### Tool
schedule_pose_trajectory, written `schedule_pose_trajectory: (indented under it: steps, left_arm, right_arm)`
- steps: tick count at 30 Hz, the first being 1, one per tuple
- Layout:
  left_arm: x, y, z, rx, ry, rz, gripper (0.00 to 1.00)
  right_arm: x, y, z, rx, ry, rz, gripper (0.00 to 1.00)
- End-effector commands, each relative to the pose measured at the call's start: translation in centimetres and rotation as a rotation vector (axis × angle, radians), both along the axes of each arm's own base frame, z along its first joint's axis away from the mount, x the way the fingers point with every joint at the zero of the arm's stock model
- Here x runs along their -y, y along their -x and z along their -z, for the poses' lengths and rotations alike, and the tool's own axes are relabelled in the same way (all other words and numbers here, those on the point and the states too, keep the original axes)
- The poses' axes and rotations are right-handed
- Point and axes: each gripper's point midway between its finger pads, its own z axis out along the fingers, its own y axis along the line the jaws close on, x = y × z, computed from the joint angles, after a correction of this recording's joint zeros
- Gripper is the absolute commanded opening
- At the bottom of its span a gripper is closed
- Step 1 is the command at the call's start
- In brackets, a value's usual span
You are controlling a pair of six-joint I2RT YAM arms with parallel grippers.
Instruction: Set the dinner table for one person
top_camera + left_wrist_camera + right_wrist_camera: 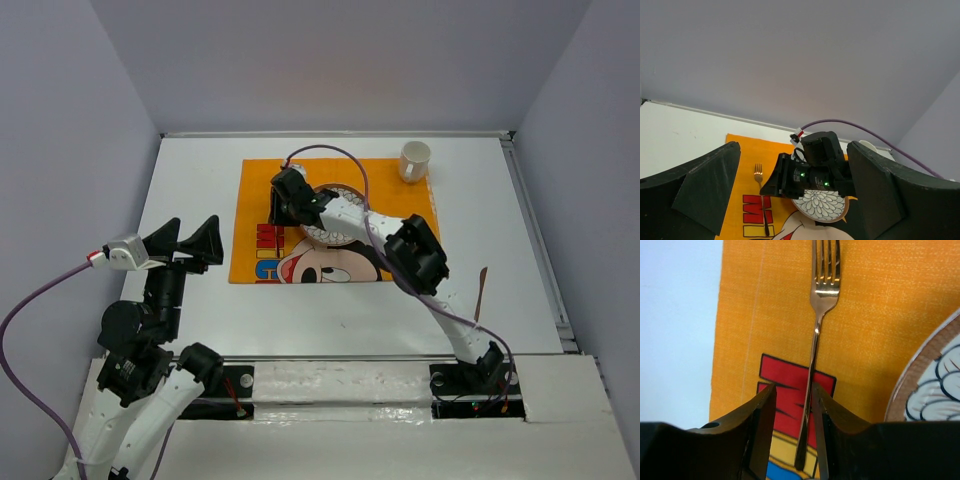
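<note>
The white dinner table (190,180) carries an orange Mickey Mouse mat (260,180). A flower-patterned plate (338,234) lies on the mat's middle. A copper fork (822,290) lies flat on the mat, left of the plate (935,385). My right gripper (794,392) is open, low over the mat, with the fork's handle between its fingers, nearer the right finger. In the top view it (278,205) covers the fork's head. My left gripper (190,238) is open and empty, raised above the table's left side, facing the mat. The fork (760,190) and plate (822,206) also show in the left wrist view.
A white cup (415,160) stands at the mat's far right corner. A thin brown utensil (481,293) lies on the table, right of the mat. The right arm's forearm crosses above the plate. Walls enclose the table on three sides.
</note>
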Motion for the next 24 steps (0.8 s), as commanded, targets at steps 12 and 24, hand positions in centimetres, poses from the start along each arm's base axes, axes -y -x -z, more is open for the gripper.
schedule_pose_trajectory:
  steps: [12, 24]
  left_arm:
    - [-0.6, 3.3, -3.1, 0.144, 0.081, 0.064, 0.99]
    - [-1.2, 5.3, -4.0, 0.197, 0.135, 0.118, 0.99]
  right_arm:
    - [36.1, 11.0, -8.7, -0.005, 0.048, 0.576, 0.38]
    - [52.0, 19.6, -1.5, -0.369, 0.123, 1.042, 0.50]
